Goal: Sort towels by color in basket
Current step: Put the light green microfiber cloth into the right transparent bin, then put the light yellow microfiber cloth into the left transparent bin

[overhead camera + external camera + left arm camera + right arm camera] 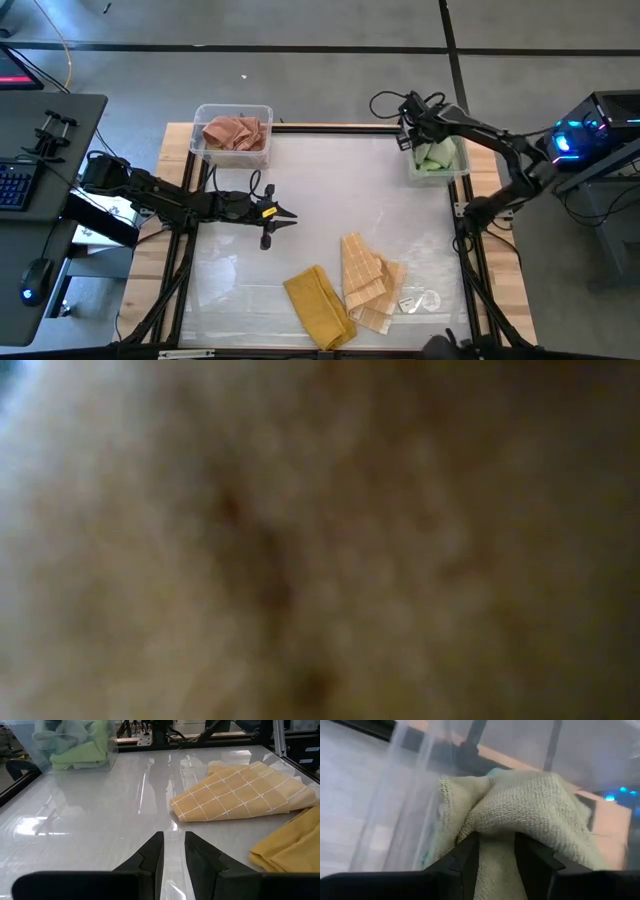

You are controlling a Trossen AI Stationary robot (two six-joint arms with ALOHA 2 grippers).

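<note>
My right gripper [420, 143] [497, 842] reaches down into the clear bin [462, 172] at the far right, shut on a light green towel [530, 805]. More green towels [82, 755] lie in that bin. Salmon pink towels [235, 133] fill the clear bin [197, 150] at the far left. A mustard yellow towel [320, 305] and a pale orange checked towel [368, 280] lie flat on the table near its front edge. My left gripper [283, 214] [174, 852] hovers over the table's left middle, open by a narrow gap, with nothing between its fingers. My right gripper has a bunched fold of the light green towel [496, 832] between its two fingers, pinched from above with the fingers slanting steeply down. The cloth bulges out beyond the fingertips [470, 851] in several layers. Whether the towel rests on the towels below is hidden.
The table is a glossy white sheet [330, 190] inside a black frame on a wooden top. Small clear wrappers [420, 300] lie at the front right. The low view is filled by a blurred tan surface [320, 540] close to the camera.
</note>
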